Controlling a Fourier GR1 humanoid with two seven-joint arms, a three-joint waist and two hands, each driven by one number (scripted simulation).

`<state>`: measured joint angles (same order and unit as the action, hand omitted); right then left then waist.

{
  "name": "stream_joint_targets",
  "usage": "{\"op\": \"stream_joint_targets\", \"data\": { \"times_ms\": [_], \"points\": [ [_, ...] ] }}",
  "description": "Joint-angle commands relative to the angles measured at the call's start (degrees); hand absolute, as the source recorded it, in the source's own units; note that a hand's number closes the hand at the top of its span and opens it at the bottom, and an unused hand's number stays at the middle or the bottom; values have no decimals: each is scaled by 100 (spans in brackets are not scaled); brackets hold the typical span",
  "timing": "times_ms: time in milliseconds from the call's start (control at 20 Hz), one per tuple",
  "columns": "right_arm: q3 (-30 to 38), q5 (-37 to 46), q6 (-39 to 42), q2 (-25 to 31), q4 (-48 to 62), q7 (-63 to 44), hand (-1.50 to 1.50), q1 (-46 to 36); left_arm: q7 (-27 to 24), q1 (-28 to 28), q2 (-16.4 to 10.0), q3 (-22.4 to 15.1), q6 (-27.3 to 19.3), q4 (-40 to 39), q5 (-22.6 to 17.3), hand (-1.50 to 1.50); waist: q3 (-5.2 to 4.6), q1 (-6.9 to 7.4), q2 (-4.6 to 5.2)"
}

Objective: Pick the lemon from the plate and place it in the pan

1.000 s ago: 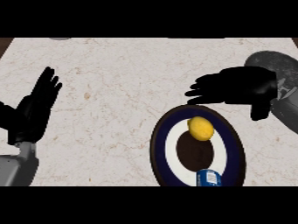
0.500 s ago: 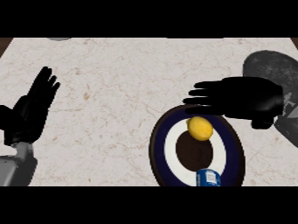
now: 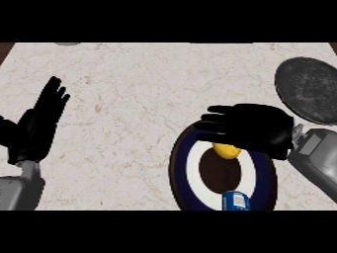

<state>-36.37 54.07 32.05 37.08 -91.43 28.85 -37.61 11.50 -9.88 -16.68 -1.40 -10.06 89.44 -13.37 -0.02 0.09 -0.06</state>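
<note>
Your right hand (image 3: 255,129) hovers spread wide, holding nothing, lemon (image 3: 227,151) peeking from under its palm (pan (image 3: 313,89) beyond it, right).

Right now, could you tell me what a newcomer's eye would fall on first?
The black right hand hovers open over the yellow lemon on the dark-rimmed plate, low right of centre. The pan lies at the upper right; the left hand rests open at the left edge.

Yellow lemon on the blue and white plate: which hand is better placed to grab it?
Right. The black right hand hovers open just over the small yellow lemon on the round blue-and-white plate, and the dark round pan lies on that side. The black left hand rests far left.
</note>
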Motion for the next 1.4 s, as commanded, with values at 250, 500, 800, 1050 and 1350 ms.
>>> {"op": "stream_joint_targets", "data": {
  "times_ms": [250,500,800,1050,1350],
  "points": [
    [182,924,-217,-807,902,367,-150,93,-168,-42,171,197,237,-255,120,0,0,20,14],
    [207,1339,9,-923,1010,421,-150,82,214,111,80,327,270,254,104,0,1,24,5],
    [157,1782,-439,-1461,1284,445,-150,488,404,174,297,200,167,483,299,0,2,21,1],
    [455,1846,-290,-1607,1550,810,-150,393,-44,33,604,102,126,-12,572,0,1,-2,5],
    [377,2325,-763,-1976,2493,963,-150,369,408,42,454,257,292,445,440,0,2,37,6]
  ]
}}
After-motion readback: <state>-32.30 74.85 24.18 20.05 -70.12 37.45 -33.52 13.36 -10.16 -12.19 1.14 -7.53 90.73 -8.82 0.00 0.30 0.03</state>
